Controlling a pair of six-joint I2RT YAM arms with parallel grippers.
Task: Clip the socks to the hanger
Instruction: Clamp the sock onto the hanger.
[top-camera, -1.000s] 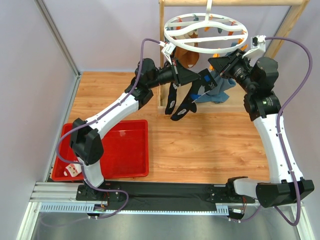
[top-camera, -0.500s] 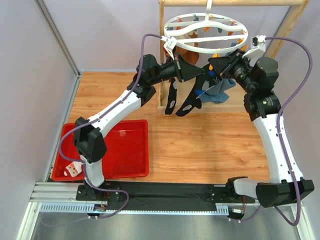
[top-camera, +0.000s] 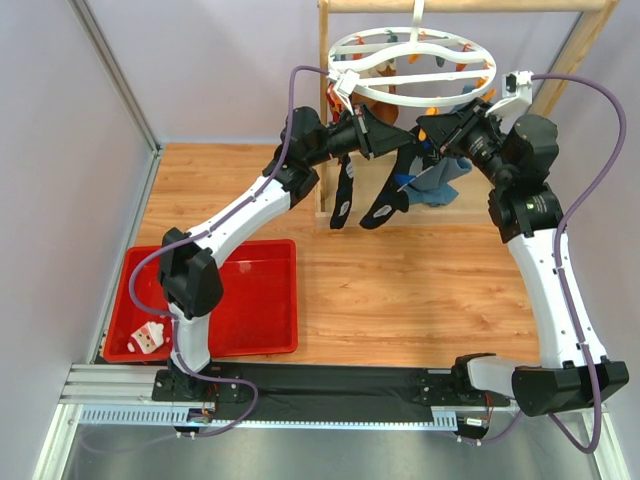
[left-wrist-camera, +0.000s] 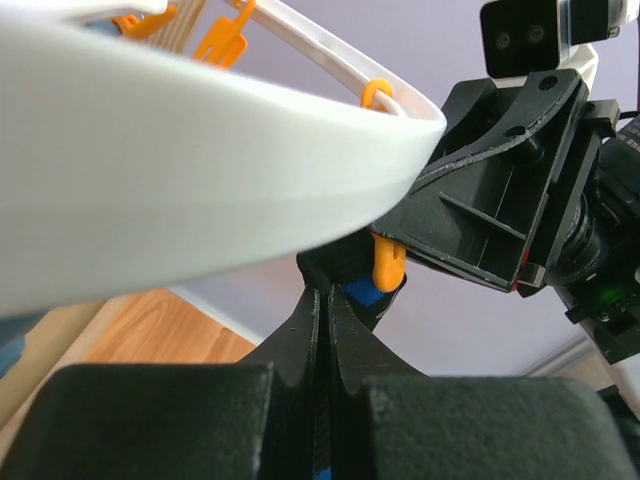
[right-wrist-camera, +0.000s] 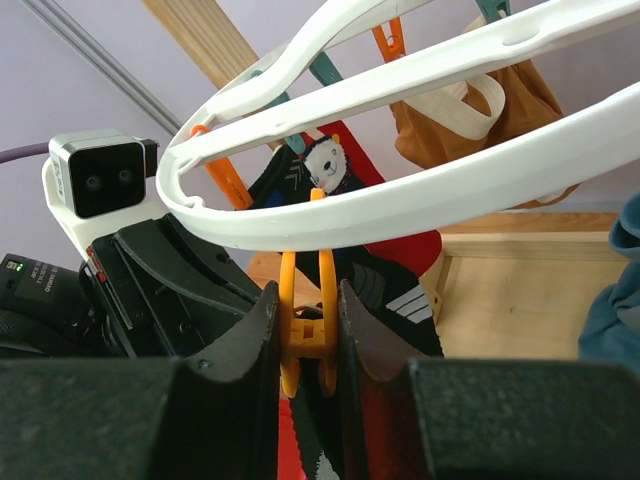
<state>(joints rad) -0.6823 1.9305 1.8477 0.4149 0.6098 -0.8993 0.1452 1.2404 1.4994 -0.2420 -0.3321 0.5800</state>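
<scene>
The white ring hanger (top-camera: 412, 62) hangs from the wooden rack. My left gripper (top-camera: 403, 143) is just below its rim, shut on the top edge of a dark sock (top-camera: 385, 207) that dangles under it. In the left wrist view the sock's edge, with its blue patch (left-wrist-camera: 362, 292), sits at the lower end of an orange clip (left-wrist-camera: 388, 262). My right gripper (right-wrist-camera: 305, 295) is shut on that orange clip (right-wrist-camera: 307, 335), squeezing its handles under the ring (right-wrist-camera: 420, 190). A red sock (right-wrist-camera: 400, 250) and a black striped sock (right-wrist-camera: 405, 300) hang behind it.
Another dark sock (top-camera: 342, 200) hangs by the rack's wooden post (top-camera: 323, 120). Brown fabric (right-wrist-camera: 470, 110) and blue fabric (top-camera: 440, 180) also hang from the ring. A red tray (top-camera: 260, 300) at the near left holds one white and red sock (top-camera: 148, 338).
My left arm has risen and moved right, carrying the dark sock up to the clip. The right gripper has stayed on the orange clip.
</scene>
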